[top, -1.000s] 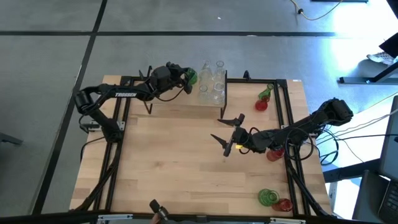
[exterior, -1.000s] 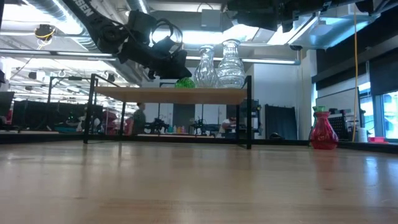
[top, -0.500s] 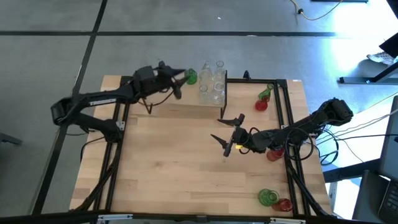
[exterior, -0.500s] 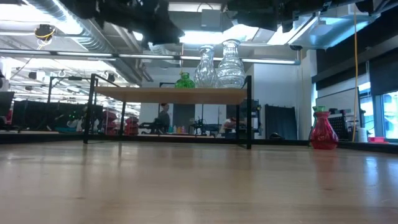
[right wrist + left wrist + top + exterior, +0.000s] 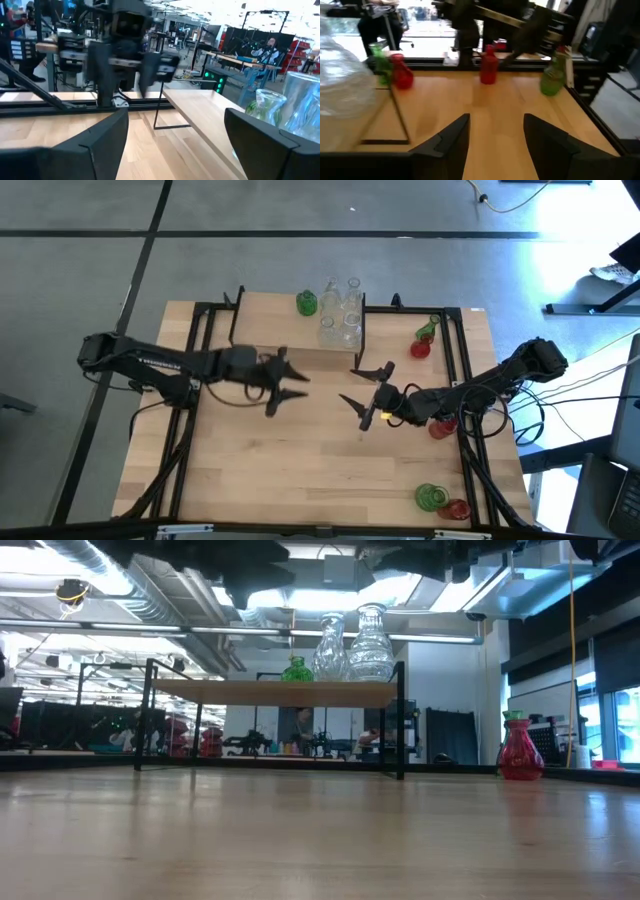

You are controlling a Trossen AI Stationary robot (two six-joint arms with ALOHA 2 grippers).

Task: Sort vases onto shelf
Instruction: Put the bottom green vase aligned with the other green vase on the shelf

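Observation:
The shelf [image 5: 268, 322] stands at the table's far edge. A green vase [image 5: 307, 303] and several clear vases [image 5: 341, 317] stand upright on its right part; the low view shows the green vase [image 5: 296, 670] beside the clear vases [image 5: 369, 644]. My left gripper [image 5: 287, 385] hovers open over the table in front of the shelf, touching nothing. My right gripper [image 5: 360, 390] waits open over the table's middle. Red and green vases [image 5: 422, 340] stand to the right of the shelf. In the left wrist view my left gripper [image 5: 495, 122] faces a red vase [image 5: 488, 65] and a green one [image 5: 552, 76].
A red vase [image 5: 442, 427] stands under the right arm, and a green [image 5: 431, 497] and a red vase [image 5: 456, 508] stand at the near right corner. Black frame rails [image 5: 465, 380] run along the table's sides. The right wrist view shows the left arm [image 5: 125, 45] to the left of the shelf [image 5: 200, 112].
My left gripper has drawn back from the green vase on the shelf, first toward the table's left, then toward the near edge, and is now over the table in front of the shelf. The green vase stays upright on the shelf.

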